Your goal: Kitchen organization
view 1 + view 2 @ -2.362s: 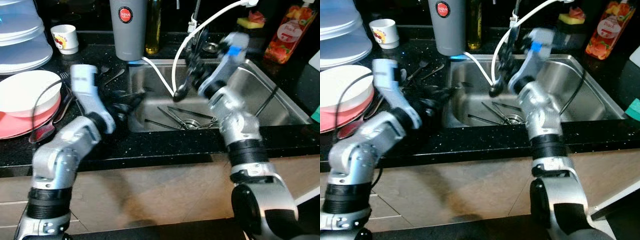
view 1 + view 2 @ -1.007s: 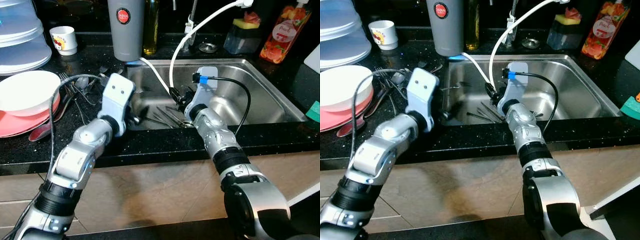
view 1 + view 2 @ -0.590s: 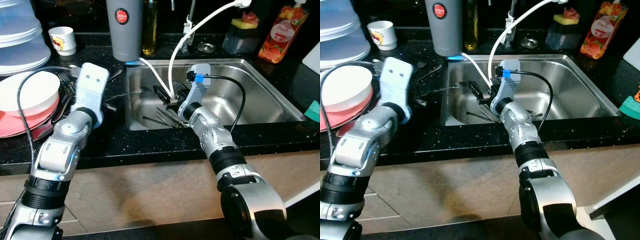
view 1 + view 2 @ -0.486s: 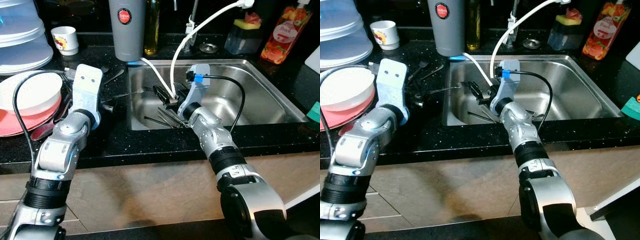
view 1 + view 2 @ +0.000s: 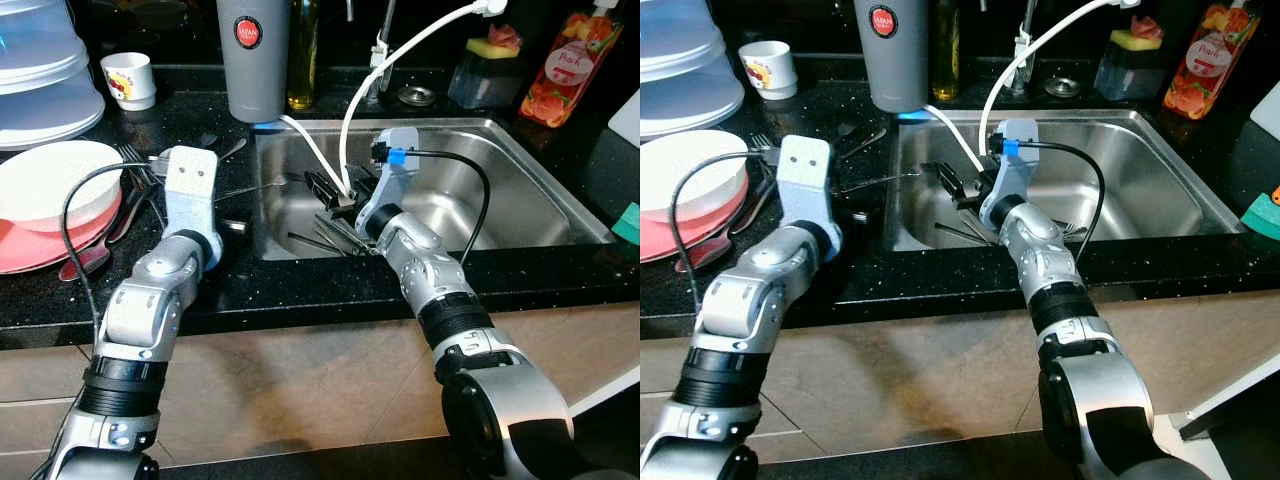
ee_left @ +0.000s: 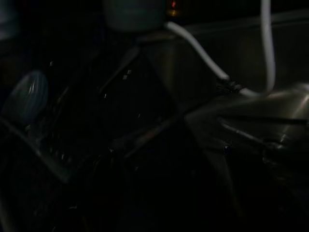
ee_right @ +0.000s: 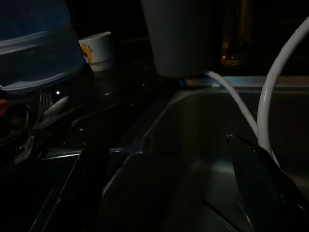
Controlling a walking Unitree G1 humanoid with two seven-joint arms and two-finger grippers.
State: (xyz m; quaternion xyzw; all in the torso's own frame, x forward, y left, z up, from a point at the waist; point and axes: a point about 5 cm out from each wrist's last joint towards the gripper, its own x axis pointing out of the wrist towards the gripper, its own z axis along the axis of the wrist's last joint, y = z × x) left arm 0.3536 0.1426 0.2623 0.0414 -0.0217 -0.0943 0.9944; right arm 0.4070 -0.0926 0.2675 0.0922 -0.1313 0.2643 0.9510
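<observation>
My right gripper reaches into the left part of the steel sink, just above several loose pieces of cutlery near the drain. In the right wrist view its two fingers stand wide apart and open, with nothing between them. My left gripper hovers low over the black counter just left of the sink. A fork lies across the sink's left rim beside it. More cutlery lies on the counter next to a white bowl stacked on pink plates.
A white hose loops from the tap into the sink beside my right gripper. At the back stand a grey tumbler, an oil bottle, a white cup, a sponge holder and a red soap bottle. Stacked plastic containers sit far left.
My right gripper came down from above the sink to the cutlery and has held still lately. My left arm swung from the sink's left edge out over the counter, then edged back right.
</observation>
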